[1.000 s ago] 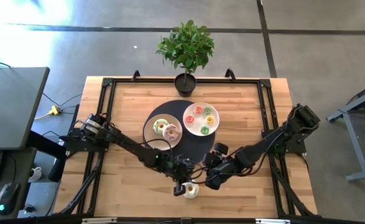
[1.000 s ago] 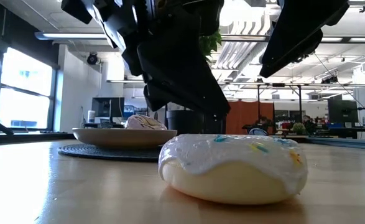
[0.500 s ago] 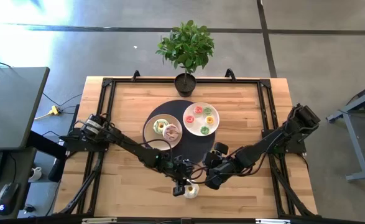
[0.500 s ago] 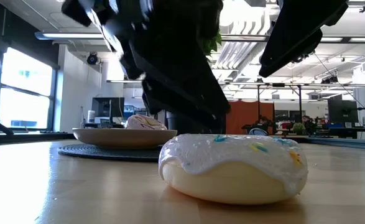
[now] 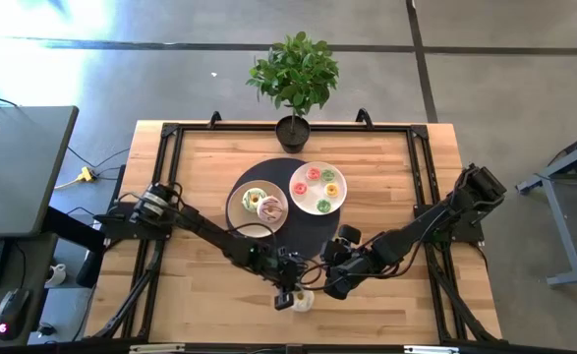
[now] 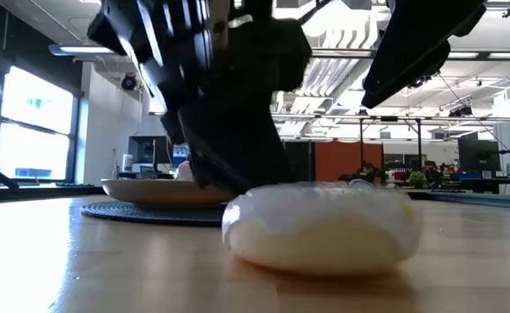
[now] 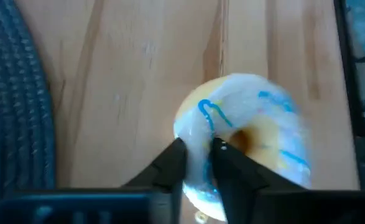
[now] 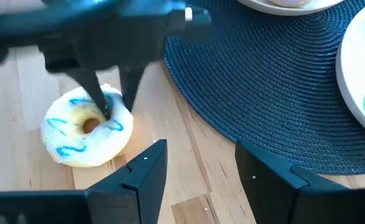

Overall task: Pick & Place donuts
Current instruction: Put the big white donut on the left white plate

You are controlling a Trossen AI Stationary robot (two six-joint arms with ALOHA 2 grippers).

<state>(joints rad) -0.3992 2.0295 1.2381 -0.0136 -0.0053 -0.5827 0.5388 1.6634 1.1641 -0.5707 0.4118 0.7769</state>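
A larger cream-iced donut [image 5: 305, 301] with blue squiggles lies near the table's near edge. My left gripper [image 7: 198, 163] stands over it, shut on its ring; the right wrist view shows this too [image 8: 115, 102]. My right gripper [image 8: 204, 165] is open and hovers just right of the donut, touching nothing. A white plate [image 5: 241, 210] on the dark mat holds a green-iced donut [image 5: 253, 198] and a pink/white donut [image 5: 271, 207]. A second white plate [image 5: 302, 202] holds several tiny donuts. My left gripper pinches the donut's ring wall [image 7: 194, 134] on one side. One finger [image 7: 226, 155] is in the hole and the other finger [image 7: 171, 158] is outside the ring. The fingers come from above, pointing down. The donut's underside [image 6: 320, 261] rests flat on the table.
The round dark woven mat [image 5: 303, 232] lies at the table's middle under both plates. A potted plant [image 5: 294, 79] stands at the far edge. Black frame rails [image 5: 160, 187] run along the table's sides. Bare wood lies left and right of the donut.
My left gripper has come down onto the cream-iced donut, and its fingers now straddle the ring wall. The donut stays on the table. My right arm has kept still.
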